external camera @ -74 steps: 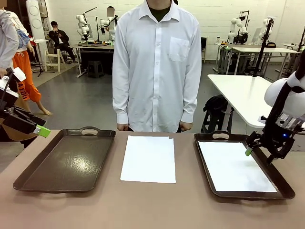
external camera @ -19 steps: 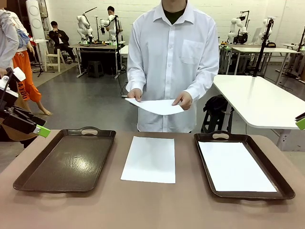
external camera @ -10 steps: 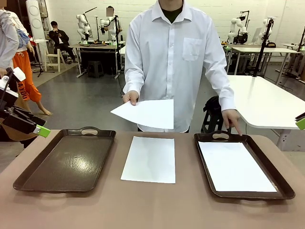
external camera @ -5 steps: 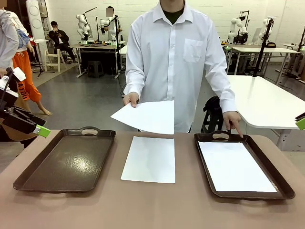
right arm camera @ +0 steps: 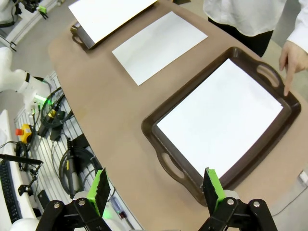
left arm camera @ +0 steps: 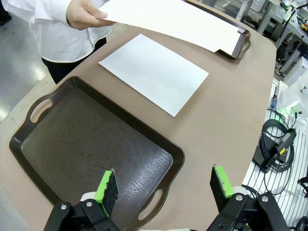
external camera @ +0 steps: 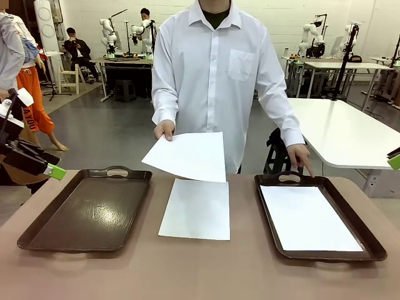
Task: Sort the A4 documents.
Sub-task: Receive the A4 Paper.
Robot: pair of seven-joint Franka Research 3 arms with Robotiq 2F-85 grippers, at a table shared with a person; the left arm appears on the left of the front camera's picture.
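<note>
Left wrist view: the left jaws stand spread wide, with nothing between their green pads (left arm camera: 107, 186). They are aimed at the near end of an empty dark brown tray (left arm camera: 72, 139). In the right wrist view, the right jaws are also spread and empty. They are aimed toward the near handle end of a second brown tray (right arm camera: 159, 144), which holds one white A4 sheet (right arm camera: 219, 120) lying flat.

Between the trays, a second A4 sheet (external camera: 195, 208) lies flat on the brown desk (external camera: 200, 269), touching neither tray. Across the desk, a person in a white shirt holds a third A4 sheet (external camera: 187, 155) by a corner in one hand (external camera: 164, 129). It is in the air over the far edge of the middle sheet. The person's other hand (external camera: 301, 156) points a finger down at the far rim of the tray with the sheet, beside its handle.
</note>
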